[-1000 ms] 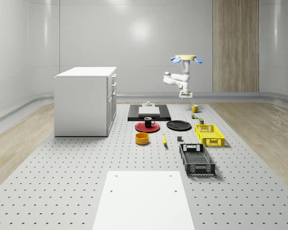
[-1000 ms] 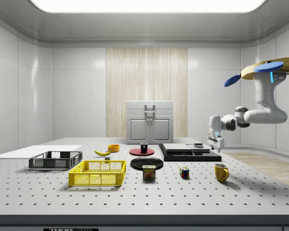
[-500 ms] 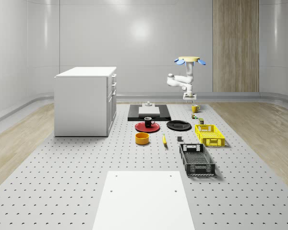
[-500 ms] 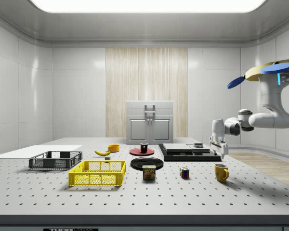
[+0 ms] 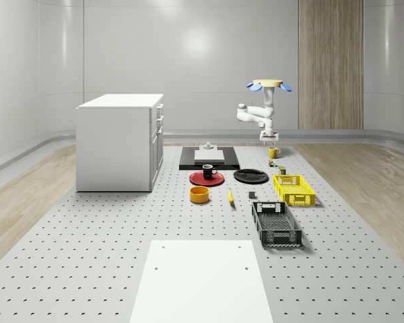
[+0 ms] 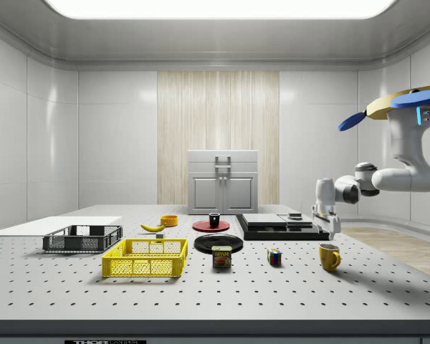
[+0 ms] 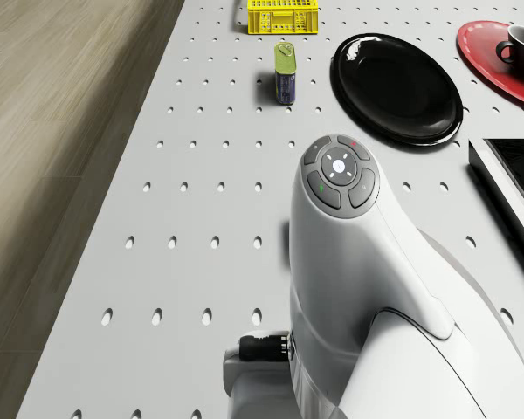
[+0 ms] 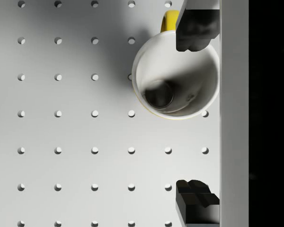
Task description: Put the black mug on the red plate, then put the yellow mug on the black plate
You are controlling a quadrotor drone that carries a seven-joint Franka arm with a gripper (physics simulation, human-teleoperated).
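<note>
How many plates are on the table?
2. The red plate lies in front of the black slab, with the black mug on it. The black plate lies bare beside it, on the whole-scene view's right.

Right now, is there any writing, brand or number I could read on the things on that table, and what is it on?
"SPAM": on the label of the small can, seen in the side view near the black plate.
Strip of marks below the table's front edge in the side view: too small to read.
Round buttons on the arm's wrist in the drone view: only tiny symbols, unreadable.
The mugs, plates, crates and cabinet carry no readable text.
</note>
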